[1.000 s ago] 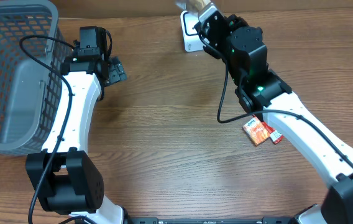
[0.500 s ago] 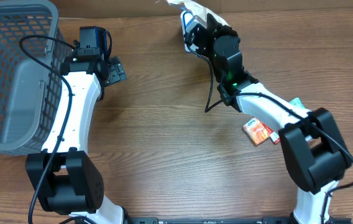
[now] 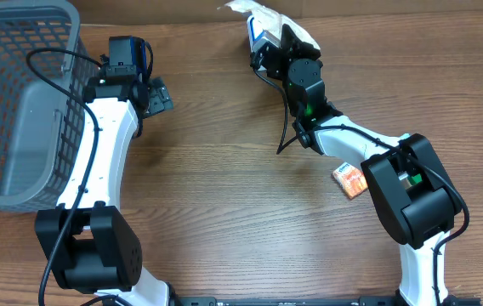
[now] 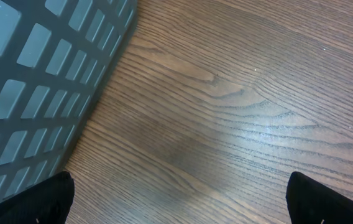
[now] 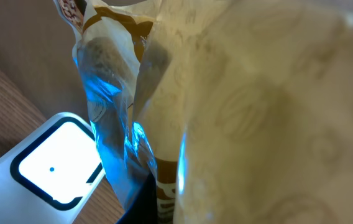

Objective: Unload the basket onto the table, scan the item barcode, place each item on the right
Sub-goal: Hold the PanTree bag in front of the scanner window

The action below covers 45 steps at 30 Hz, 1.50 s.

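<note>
The item is a crinkly beige plastic bag [image 3: 269, 14] [image 5: 257, 93], and my right gripper [image 3: 286, 47] is shut on it at the far edge of the table. The bag hangs right over the white scanner [image 3: 260, 41] [image 5: 55, 163], whose window glows white. Blue light falls on the bag's clear edge. No barcode shows in either view. My left gripper [image 3: 158, 95] [image 4: 179, 208] stands wide open over bare wood beside the basket, with nothing between its fingers.
A grey mesh basket [image 3: 20, 102] [image 4: 33, 81] fills the far left of the table. A small orange packet [image 3: 352, 180] lies on the wood at the right, partly under the right arm. A black cable [image 3: 288, 136] loops down from the right wrist.
The right arm has folded back toward the far edge and turned its wrist, bringing the bag over the scanner. The left arm has not moved.
</note>
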Tool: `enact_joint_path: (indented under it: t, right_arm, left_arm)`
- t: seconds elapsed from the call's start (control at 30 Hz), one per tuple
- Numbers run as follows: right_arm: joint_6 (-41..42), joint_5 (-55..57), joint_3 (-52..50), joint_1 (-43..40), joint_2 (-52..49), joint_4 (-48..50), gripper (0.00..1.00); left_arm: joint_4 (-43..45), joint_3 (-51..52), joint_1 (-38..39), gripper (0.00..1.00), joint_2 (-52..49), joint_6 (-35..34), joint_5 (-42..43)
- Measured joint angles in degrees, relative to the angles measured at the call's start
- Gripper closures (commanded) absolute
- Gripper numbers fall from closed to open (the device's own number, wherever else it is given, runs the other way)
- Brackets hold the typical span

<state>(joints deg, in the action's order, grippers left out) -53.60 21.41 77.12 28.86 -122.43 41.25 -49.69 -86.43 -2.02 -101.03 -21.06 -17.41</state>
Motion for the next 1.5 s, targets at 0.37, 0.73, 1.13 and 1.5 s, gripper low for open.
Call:
enact_joint_path:
  t: [0.37,0.73,1.13,1.5]
  right_arm:
    - [0.0,0.0,0.0,0.0,-1.1,-1.4,0.96]
    - [-0.1,0.0,0.1,0.0,-3.3,-5.0,0.96]
    - [-0.3,3.4,0.1,1.7,-3.9,-0.3,0.96]
    - [2.2,8.1,0.1,3.4,-1.0,1.0,0.97]
  left_arm:
    - [0.0,0.0,0.0,0.0,0.0,0.0,0.0]
    - [0.0,0.0,0.0,0.0,0.0,0.0,0.0]
    - [0.0,0.0,0.0,0.0,0.0,0.0,0.0]
    - [0.0,0.0,0.0,0.0,0.0,0.0,0.0]
